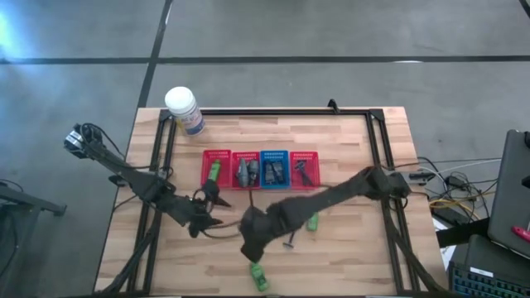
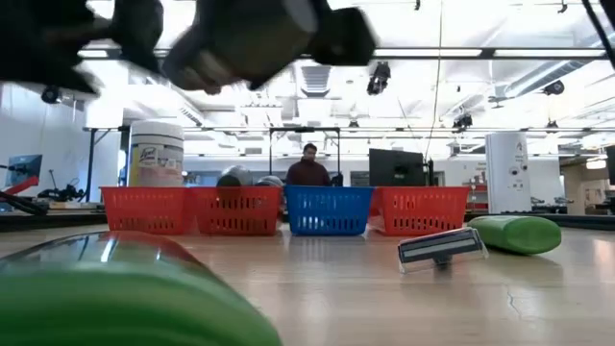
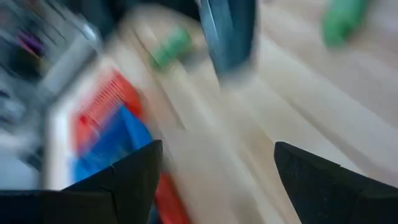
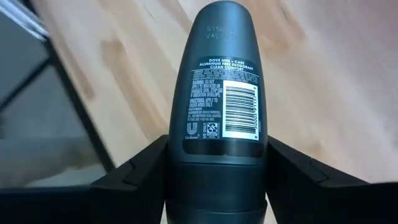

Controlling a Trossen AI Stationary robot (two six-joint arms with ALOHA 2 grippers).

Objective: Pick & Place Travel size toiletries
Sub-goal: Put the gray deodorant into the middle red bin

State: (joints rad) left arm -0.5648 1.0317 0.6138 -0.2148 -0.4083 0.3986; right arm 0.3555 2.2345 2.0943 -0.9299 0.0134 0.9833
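Between the fingers of the right claw (image 4: 214,186) a dark tube (image 4: 221,93) is clamped by its lower body, clear of the bench (image 4: 323,74). Rigid, light, smooth plastic is judged; slip is possible. The left claw (image 3: 214,180) is held apart.

Right gripper (image 4: 214,180) clamped, left gripper (image 3: 214,180) agape

Dark deodorant tube (image 4: 217,93) upright in right claw (image 4: 217,186), label showing
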